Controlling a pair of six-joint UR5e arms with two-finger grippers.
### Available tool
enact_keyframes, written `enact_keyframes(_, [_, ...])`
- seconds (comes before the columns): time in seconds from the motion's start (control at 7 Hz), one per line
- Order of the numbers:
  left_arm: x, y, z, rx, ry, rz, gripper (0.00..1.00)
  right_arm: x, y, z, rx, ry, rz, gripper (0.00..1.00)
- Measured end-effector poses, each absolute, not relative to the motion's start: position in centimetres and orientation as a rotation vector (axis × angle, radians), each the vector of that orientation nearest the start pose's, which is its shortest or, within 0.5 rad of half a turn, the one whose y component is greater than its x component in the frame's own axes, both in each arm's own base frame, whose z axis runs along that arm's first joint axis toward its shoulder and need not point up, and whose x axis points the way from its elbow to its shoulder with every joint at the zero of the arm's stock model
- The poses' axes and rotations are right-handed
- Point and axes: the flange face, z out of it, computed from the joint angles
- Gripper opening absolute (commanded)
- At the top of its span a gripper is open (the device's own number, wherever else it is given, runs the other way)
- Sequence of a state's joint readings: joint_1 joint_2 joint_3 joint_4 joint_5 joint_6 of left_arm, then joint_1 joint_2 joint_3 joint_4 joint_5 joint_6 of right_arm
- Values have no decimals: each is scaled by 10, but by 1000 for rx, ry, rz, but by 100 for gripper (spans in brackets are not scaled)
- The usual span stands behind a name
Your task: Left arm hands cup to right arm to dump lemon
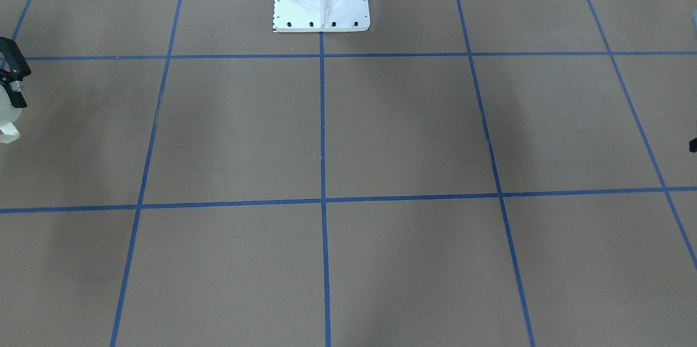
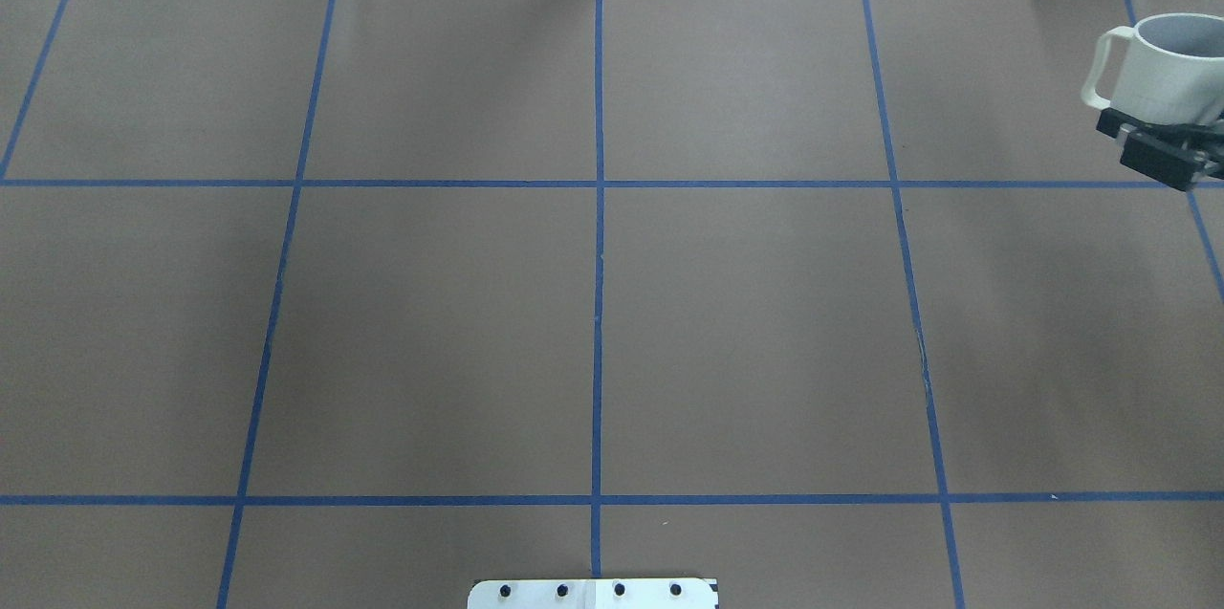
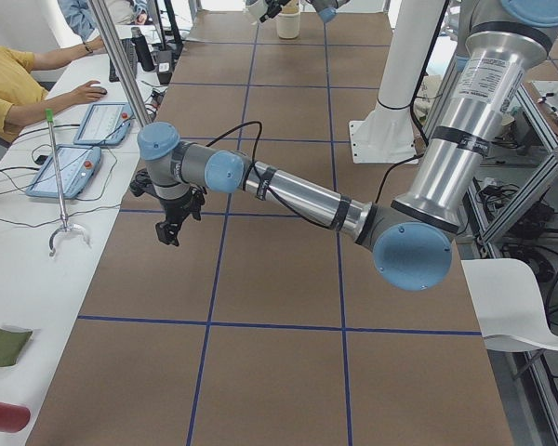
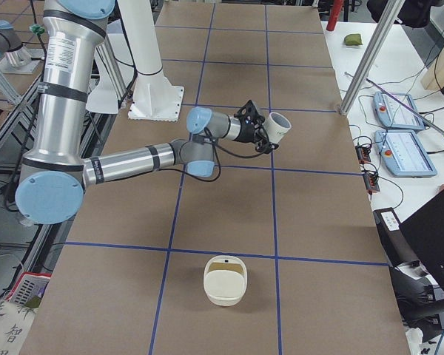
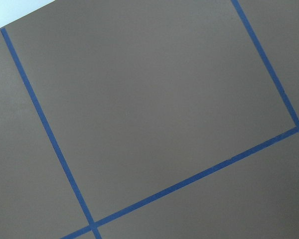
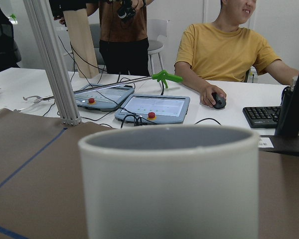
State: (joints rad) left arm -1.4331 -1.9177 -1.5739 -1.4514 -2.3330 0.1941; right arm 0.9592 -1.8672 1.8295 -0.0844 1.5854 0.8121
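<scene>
The right gripper (image 2: 1160,133) holds the cup (image 2: 1171,69) in the air, far to the right of the base (image 2: 593,594) and ahead of it, toward the operators' side of the table (image 2: 746,322). Its fingers are closed on the lower part of the cup's wall and pinch it. In the overhead view the mouth of the cup faces up and the grey inside shows. The handle (image 2: 1100,74) sticks out on the side nearer to the base. The bottom of the cup is hidden, so I cannot tell where the lemon is.

The left gripper (image 3: 171,226) hangs over the table far to the left of the base, with its fingers pointing down and touching nothing. These fingers are spread. Its wrist camera shows the brown table, the blue tape lines (image 5: 189,180) and a white corner at the top left.

A white bowl (image 4: 226,290) stands on the table farther to the right of the base than the cup, well apart from it. Its inside looks olive-brown, and I cannot tell what lies in it.

In the right wrist view, 2 persons are at a white desk beyond the cup. 1 person (image 6: 224,47) sits in a yellow shirt with a hand on a mouse (image 6: 218,102); the other (image 6: 122,30) stands.
</scene>
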Motion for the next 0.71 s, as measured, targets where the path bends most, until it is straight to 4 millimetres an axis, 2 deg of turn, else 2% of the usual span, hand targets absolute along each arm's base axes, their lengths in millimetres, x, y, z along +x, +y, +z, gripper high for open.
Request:
enact_keyframes(0.14, [22,-628,476,243,757,403,100,-90,-366,535,1091,-990,202,0])
enact_keyframes(0.29, [21,-627,475,246,757,403,100,-70,-349,562,1080,-1029,275,0])
enact_keyframes(0.71, [21,-623,478,242,760,402,100,-21,-306,631,1061,-1139,503,0])
